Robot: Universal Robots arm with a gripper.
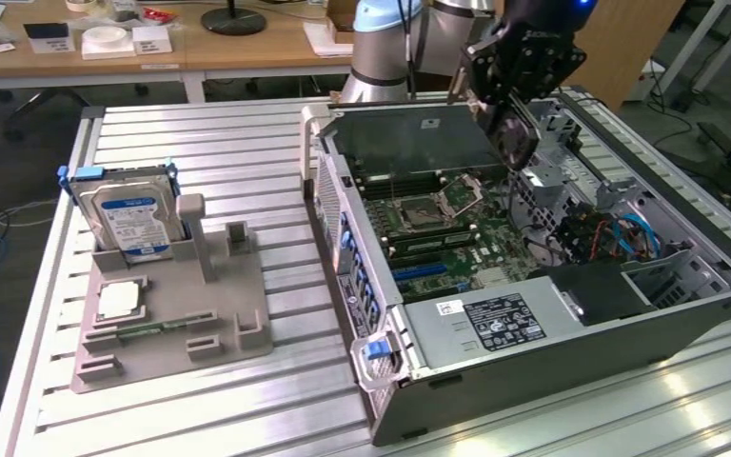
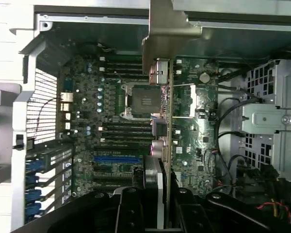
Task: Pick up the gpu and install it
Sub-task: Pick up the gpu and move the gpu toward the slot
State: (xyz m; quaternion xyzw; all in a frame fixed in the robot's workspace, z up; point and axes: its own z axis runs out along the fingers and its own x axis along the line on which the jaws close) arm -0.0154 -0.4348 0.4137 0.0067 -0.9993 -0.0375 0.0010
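Note:
The gpu (image 1: pixel 514 141), a thin dark card with a silvery metal end, hangs over the open computer case (image 1: pixel 340 205), above the motherboard (image 1: pixel 436 224). My gripper (image 1: pixel 513 112) is shut on it, coming down from the case's far side. In the wrist view the gpu (image 2: pixel 168 121) is seen edge-on, running from my gripper (image 2: pixel 162 211) out to its metal bracket (image 2: pixel 170 29), over the CPU socket (image 2: pixel 145 101). A blue expansion slot (image 2: pixel 116 158) lies on the board to one side of the card. The card hangs clear of the board.
A grey parts stand (image 1: pixel 175 324) on the slatted table at the exterior view's left holds a silver hard drive (image 1: pixel 130 219) and a small chip (image 1: pixel 118 300). Inside the case are a power supply (image 1: pixel 493 324), drive cage (image 1: pixel 556 181) and cables (image 1: pixel 620 233). Desks stand behind.

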